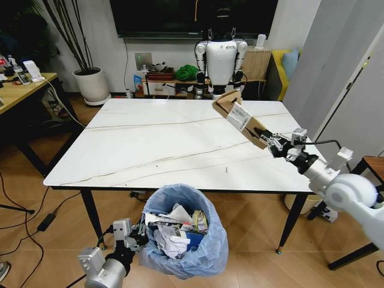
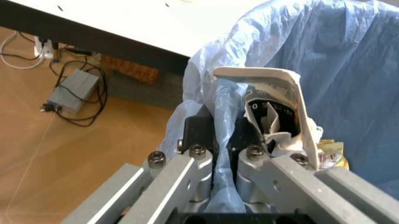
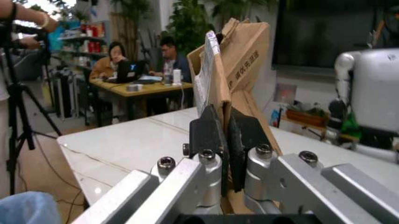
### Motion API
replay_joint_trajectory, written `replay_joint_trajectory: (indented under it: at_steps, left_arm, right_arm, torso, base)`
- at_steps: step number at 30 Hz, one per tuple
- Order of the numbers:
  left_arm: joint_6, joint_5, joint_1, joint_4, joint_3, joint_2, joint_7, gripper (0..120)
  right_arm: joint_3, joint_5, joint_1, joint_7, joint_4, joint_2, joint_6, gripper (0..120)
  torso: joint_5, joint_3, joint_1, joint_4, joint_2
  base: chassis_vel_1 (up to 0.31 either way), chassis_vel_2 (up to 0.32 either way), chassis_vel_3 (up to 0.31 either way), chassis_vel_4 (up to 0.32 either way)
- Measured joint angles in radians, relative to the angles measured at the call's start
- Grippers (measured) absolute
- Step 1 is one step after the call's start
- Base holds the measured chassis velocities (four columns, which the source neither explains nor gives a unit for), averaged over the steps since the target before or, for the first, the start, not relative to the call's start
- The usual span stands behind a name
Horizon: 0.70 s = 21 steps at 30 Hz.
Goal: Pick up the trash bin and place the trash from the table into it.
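Left gripper [image 1: 137, 235]: clenched on the bag rim of the trash bin [image 1: 207, 240], just in front of the table [image 1: 150, 144].
Bin contents: crumpled papers and wrappers.
Right gripper [image 1: 268, 141]: grasping the brown cardboard box [image 1: 239, 116], held tilted above the table's right side.

Straight ahead at twelve o'clock I see a white humanoid robot [image 1: 221, 58] standing beneath a dark wall screen [image 1: 193, 17]. At ten o'clock sits a white plant pot [image 1: 92, 84]. At nine o'clock stands a wooden desk [image 1: 21, 91]; a grey power adapter [image 2: 72, 88] lies on the floor.
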Motion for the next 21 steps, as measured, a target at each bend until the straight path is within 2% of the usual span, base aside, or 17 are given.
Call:
replay_joint_trajectory:
  at_steps: [3, 5, 8, 9, 10, 12, 21]
  left_arm:
    - [0.000, 0.000, -0.004, 0.002, 0.002, 0.001, -0.001, 0]
    - [0.000, 0.000, -0.007, 0.003, 0.006, 0.003, -0.002, 0]
    - [0.000, -0.001, -0.011, 0.003, 0.008, 0.005, -0.002, 0]
    - [0.000, -0.001, -0.011, 0.003, 0.008, 0.005, -0.002, 0]
    - [-0.001, -0.002, -0.014, 0.003, 0.009, 0.005, -0.002, 0]
    - [-0.001, -0.004, -0.017, 0.003, 0.009, 0.006, -0.002, 0]
    - [-0.001, -0.010, -0.024, -0.002, 0.008, 0.006, -0.002, 0]
  right_arm:
    - [0.049, 0.001, -0.035, -0.014, 0.059, -0.043, -0.004, 0]
    - [0.089, -0.003, -0.080, -0.039, 0.126, -0.103, -0.005, 0]
    - [0.102, -0.015, -0.114, -0.065, 0.191, -0.165, -0.005, 0]
    - [0.102, -0.015, -0.114, -0.065, 0.191, -0.165, -0.005, 0]
    - [0.084, -0.022, -0.112, -0.072, 0.234, -0.203, -0.005, 0]
    - [0.039, -0.030, -0.084, -0.070, 0.275, -0.228, -0.009, 0]
    - [-0.113, -0.089, -0.031, -0.058, 0.324, -0.270, -0.019, 0]
  torso:
    - [-0.0002, 0.000, 0.000, 0.0000, 0.000]
    - [-0.0002, 0.000, 0.000, -0.0001, 0.000]
    - [-0.0006, 0.000, 0.000, -0.0001, 0.000]
    - [-0.0006, 0.000, 0.000, -0.0001, 0.000]
    - [-0.0005, 0.000, 0.000, -0.0001, 0.000]
    - [-0.0004, 0.000, 0.000, 0.0000, 0.000]
    - [-0.0001, 0.000, 0.000, 0.0000, 0.000]
  base:
    - [0.000, 0.000, 0.000, 0.000]
    - [0.000, 0.000, 0.000, 0.000]
    - [0.000, 0.000, 0.000, 0.000]
    - [0.000, 0.000, 0.000, 0.000]
    - [0.000, 0.000, 0.000, 0.000]
    - [0.000, 0.000, 0.000, 0.000]
    - [0.000, 0.000, 0.000, 0.000]
